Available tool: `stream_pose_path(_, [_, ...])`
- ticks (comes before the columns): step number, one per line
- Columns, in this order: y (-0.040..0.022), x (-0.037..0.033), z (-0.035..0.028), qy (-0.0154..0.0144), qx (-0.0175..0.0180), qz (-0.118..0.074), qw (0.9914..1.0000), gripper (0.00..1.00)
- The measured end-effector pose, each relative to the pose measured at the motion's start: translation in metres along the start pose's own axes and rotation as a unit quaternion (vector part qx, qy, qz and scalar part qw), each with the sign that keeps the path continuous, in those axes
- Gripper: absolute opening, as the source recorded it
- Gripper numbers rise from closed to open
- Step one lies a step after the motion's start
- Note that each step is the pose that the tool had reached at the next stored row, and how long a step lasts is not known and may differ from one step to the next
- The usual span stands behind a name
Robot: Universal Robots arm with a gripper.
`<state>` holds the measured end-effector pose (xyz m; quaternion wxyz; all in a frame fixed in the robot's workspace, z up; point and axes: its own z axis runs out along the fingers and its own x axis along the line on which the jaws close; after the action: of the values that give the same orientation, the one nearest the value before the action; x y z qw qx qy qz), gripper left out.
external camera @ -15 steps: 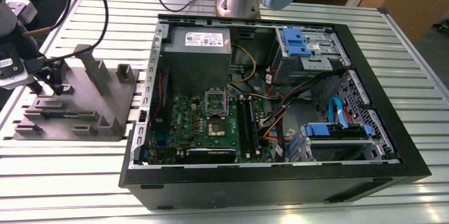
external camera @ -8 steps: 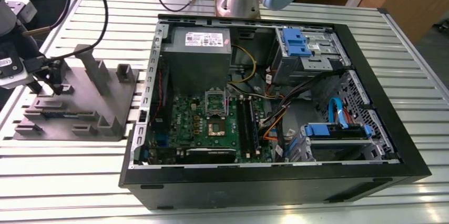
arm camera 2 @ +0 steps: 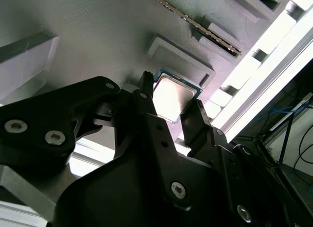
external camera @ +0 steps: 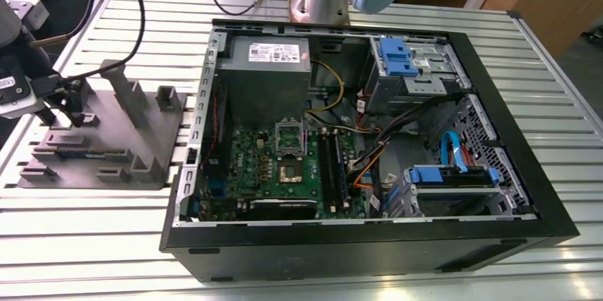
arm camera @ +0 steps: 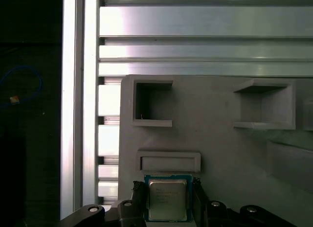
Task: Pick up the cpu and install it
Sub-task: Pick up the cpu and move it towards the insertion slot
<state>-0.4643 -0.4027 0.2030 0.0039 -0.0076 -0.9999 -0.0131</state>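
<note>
Your end effector [arm camera: 168, 192] pinches the cpu [arm camera: 167, 202] by two thin edges, on the grey fixture [arm camera: 225, 153]. If that grip is uneven, the cpu could tilt or slip free.

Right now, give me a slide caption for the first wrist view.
End effector at the cpu, which lies on the grey fixture atop the slatted aluminium table.

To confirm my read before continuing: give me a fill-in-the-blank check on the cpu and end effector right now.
The small flat silvery-grey square cpu lies on a ____ plastic holder block.
The black end effector is at that block, right by the ____.
In the exterior view, the block stands on the view's ____ of the open black computer case.
The case's circuit board is ____.
Missing words: grey; cpu; left; green.
</note>
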Motion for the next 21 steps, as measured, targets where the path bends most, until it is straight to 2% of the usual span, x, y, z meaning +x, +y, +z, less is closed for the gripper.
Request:
stream_pose_path(8, [0.0001,0.0000,-0.0024,0.0000,0.0000,0.000,1.00000,0.47])
stream_pose_path(10, [0.0001,0.0000,-0.0049,-0.0001,0.0000,0.000,1.00000,0.47])
stream_pose_path(21, [0.0002,0.0001,-0.0072,0.0000,0.0000,0.000,1.00000,0.47])
